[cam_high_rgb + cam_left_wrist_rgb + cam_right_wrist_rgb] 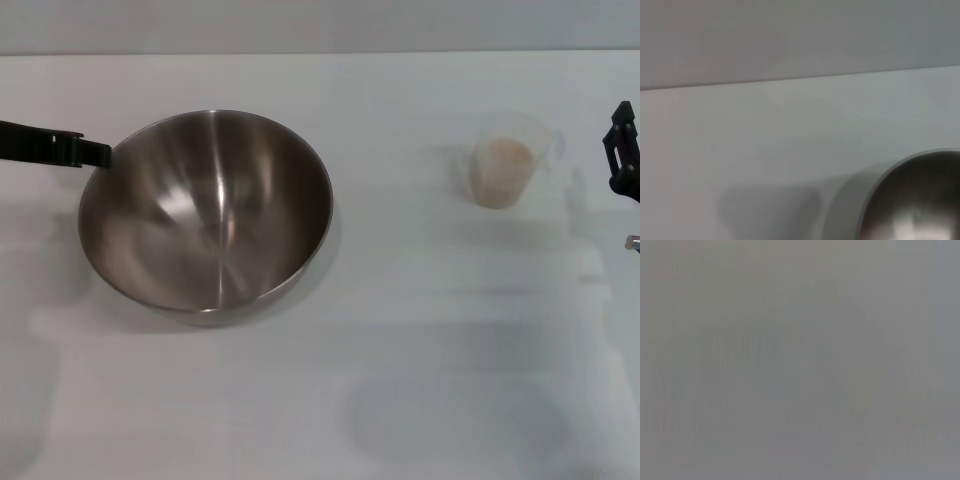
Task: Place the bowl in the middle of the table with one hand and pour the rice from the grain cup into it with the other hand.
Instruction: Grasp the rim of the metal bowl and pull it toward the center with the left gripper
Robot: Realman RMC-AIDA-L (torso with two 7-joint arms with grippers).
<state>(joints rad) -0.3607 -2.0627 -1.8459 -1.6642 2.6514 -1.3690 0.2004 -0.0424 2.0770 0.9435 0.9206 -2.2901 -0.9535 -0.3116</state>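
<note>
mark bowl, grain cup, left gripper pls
bowl (205,210): head view, middle of the inside.
grain cup (503,160): head view, clear wall over the rice.
left gripper (92,153): head view, black tip at the bowl's rim.

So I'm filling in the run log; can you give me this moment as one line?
left gripper: at bowl rim, left of centre | right gripper: right edge, apart from grain cup | rice: in cup, unpoured | table
</note>
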